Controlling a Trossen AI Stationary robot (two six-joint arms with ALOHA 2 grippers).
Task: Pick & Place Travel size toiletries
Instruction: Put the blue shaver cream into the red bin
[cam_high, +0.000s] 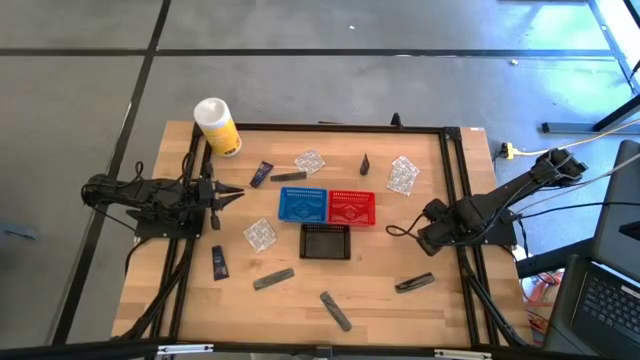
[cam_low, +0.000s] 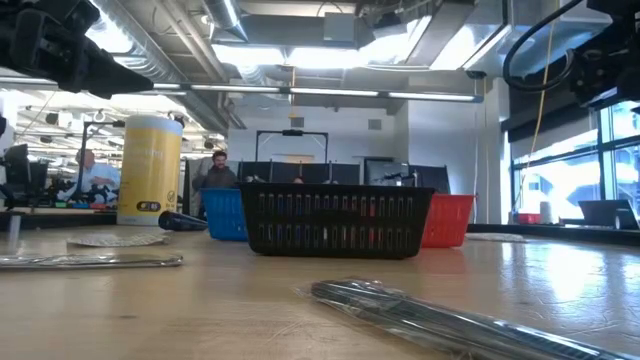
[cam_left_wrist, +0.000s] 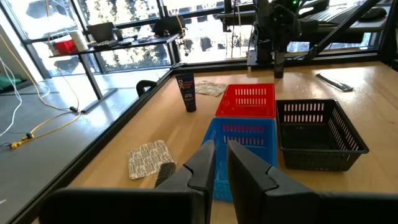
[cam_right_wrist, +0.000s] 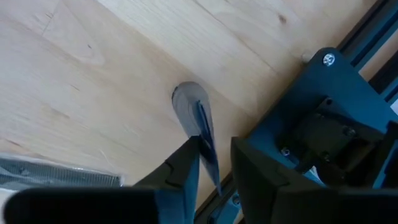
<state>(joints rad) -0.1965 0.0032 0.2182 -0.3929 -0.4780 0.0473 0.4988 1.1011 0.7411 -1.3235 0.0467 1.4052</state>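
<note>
My right gripper (cam_high: 430, 226) (cam_right_wrist: 214, 163) points down near the table's right edge, closing on a slim grey tube (cam_right_wrist: 191, 107) with a blue edge. My left gripper (cam_high: 232, 193) (cam_left_wrist: 221, 155) waits shut and level at the left, touching nothing. More toiletries lie flat on the wood. There are grey tubes (cam_high: 415, 283) (cam_high: 336, 310) (cam_high: 273, 278), navy tubes (cam_high: 218, 262) (cam_high: 261, 174), clear packets (cam_high: 260, 235) (cam_high: 402, 175) (cam_high: 310, 161) and a black piece (cam_high: 365, 163). My right gripper has the grey tube's thin blue-edged end (cam_right_wrist: 208, 146) between its two fingers, from above, pointing down. That end lies against one finger (cam_right_wrist: 186, 163). The round grey end (cam_right_wrist: 185, 98) reaches past the fingertips over the wood. I cannot tell whether it rests on the table.
A blue basket (cam_high: 301, 205), a red basket (cam_high: 351, 207) and a black basket (cam_high: 326, 241) stand mid-table. A white-and-yellow canister (cam_high: 217, 125) stands at the far left. The dark frame rail (cam_right_wrist: 311, 124) runs close beside my right gripper. People sit in the room behind (cam_low: 218, 168).
</note>
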